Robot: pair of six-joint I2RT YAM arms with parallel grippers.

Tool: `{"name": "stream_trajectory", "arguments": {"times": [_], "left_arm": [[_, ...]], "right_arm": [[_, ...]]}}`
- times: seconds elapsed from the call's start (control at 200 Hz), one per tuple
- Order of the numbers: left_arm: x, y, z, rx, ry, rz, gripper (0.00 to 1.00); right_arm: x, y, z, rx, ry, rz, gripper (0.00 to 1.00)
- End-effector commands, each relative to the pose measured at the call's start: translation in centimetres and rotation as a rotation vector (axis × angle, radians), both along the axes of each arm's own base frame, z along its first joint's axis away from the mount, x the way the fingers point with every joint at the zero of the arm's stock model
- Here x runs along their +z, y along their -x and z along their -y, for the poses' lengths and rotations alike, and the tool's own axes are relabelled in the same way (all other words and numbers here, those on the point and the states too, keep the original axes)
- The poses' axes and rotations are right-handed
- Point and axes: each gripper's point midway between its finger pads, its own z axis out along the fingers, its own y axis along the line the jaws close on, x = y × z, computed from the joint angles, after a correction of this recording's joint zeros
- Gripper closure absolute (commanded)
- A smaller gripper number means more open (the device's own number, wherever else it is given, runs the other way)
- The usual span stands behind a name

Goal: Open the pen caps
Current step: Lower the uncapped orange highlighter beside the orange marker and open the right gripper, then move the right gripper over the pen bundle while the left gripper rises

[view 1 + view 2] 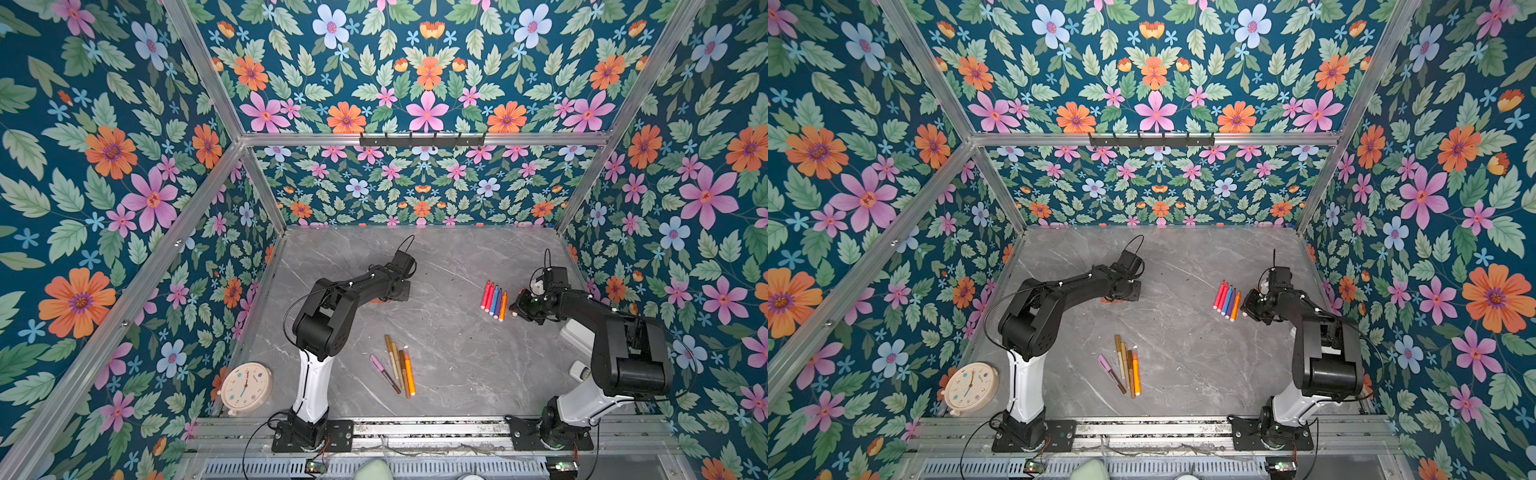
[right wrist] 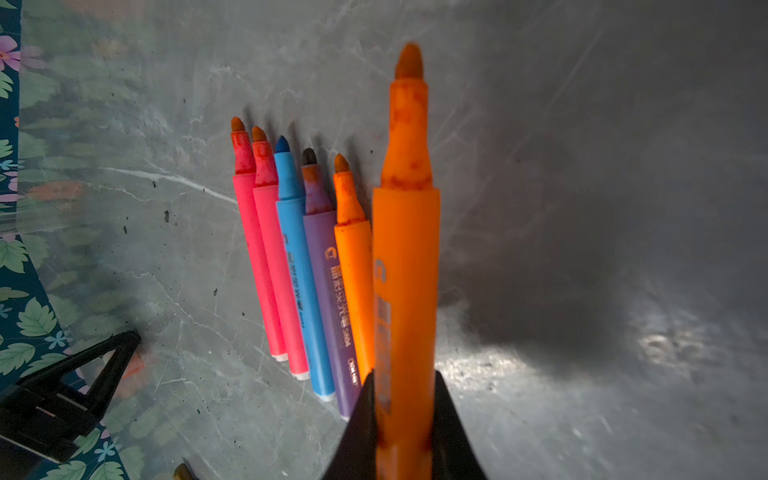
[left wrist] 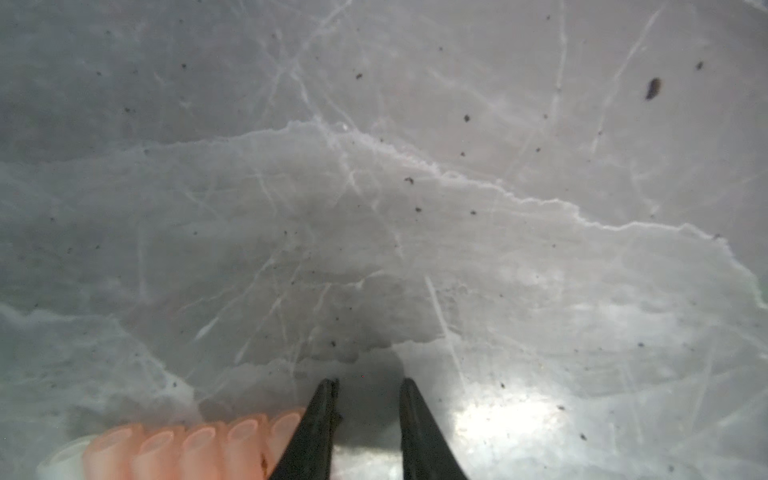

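The right claw (image 2: 405, 384) clamps an uncapped orange plastic pen barrel (image 2: 405, 249). The left claw (image 3: 368, 386) stands slightly apart, empty, just beside a row of translucent pinkish pen caps (image 3: 199, 444) left of the middle of the grey marble bench (image 1: 449, 257). A careless sweep could scatter them.

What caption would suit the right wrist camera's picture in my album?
The right gripper clamps an uncapped orange pen beside a row of five uncapped pens on the grey table.

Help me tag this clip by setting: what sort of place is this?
Most likely a robot test booth, not a lived-in room: flowered wallpaper panels hang on a bare aluminium frame, and the left arm and right arm are bolted to a rail fronting a marble-look tabletop.
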Motion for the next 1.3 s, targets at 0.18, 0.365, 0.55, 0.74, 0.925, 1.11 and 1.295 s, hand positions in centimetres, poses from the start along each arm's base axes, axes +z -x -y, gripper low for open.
{"name": "stream_trajectory", "arguments": {"times": [0.18,0.365,0.55,0.74,0.925,1.11,1.295], "left_arm": [[-0.8,1.8,-1.4,-0.009,-0.056,-0.073,0.71],[-0.5,1.8,-0.9,-0.018,-0.031,-0.072,0.71],[1.5,1.2,1.0,-0.043,0.067,-0.039,0.71],[4.7,0.7,2.7,-0.072,0.18,0.028,0.71],[6.9,0.2,2.8,-0.064,0.215,0.096,0.71],[7.9,0.1,2.9,-0.063,0.236,0.124,0.71],[8.2,0.3,2.8,-0.064,0.239,0.126,0.71]], "right_arm": [[-0.7,0.0,-0.3,0.002,-0.02,-0.015,1.0],[-1.0,0.1,-0.3,0.01,-0.004,-0.025,1.0],[-1.1,0.1,-0.6,0.022,0.003,-0.023,0.93],[-1.3,0.4,-0.8,0.025,-0.001,-0.028,0.82],[-1.0,1.2,-1.0,0.027,0.001,-0.023,0.79],[-1.2,1.7,-1.0,0.031,0.006,-0.025,0.62],[-1.0,1.7,-0.8,0.025,0.018,-0.02,0.53]]}}
